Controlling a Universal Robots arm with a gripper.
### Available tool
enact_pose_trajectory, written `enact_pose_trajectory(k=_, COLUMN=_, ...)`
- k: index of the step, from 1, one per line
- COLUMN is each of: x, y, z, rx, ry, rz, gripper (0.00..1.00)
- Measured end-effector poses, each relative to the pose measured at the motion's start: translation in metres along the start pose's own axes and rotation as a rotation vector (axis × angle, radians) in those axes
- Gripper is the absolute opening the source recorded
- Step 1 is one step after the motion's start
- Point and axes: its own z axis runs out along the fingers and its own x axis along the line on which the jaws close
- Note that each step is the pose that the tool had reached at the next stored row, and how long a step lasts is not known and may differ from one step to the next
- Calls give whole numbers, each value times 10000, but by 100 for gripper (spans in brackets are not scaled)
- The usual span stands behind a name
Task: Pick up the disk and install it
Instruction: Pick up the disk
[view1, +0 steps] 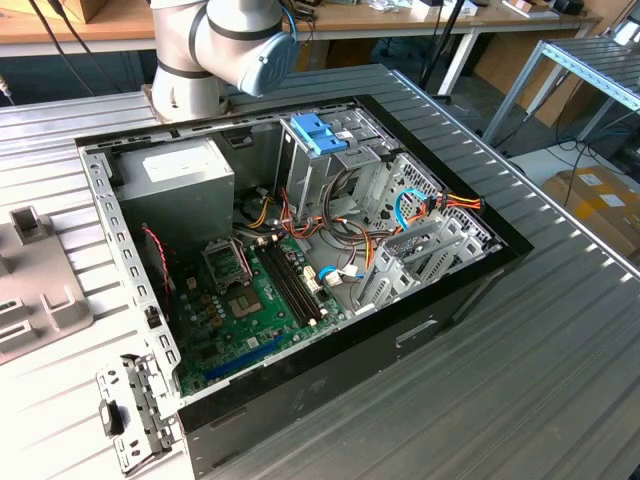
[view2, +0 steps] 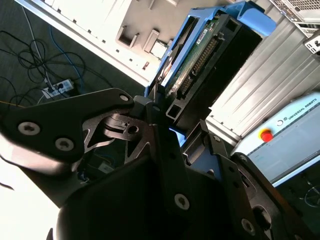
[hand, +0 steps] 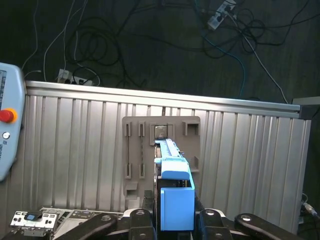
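In both wrist views my gripper (hand: 175, 221) is shut on the disk (hand: 176, 197), which stands on edge between the fingers. The disk shows a light-blue plastic rail on its upper side in the first wrist view. In the second wrist view the disk (view2: 200, 55) shows its green circuit board and connector row, framed in blue, and the gripper (view2: 172, 119) clamps its near end. The disk hangs above a grey holder plate (hand: 145, 145) on the ribbed metal table, apart from it.
An open black computer case (view1: 400, 340) lies on the table, with a metal cage topped in light blue (view1: 322, 132), a grey box (view1: 180, 175) and loose cables. The grey holder (view1: 40, 290) sits at the exterior view's left. A pendant with a red button (hand: 6, 116) lies nearby.
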Motion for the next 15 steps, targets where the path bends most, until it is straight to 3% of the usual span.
enact_pose_trajectory(k=15, x=128, y=-68, z=9, rx=-13, ry=-1, rz=0, gripper=37)
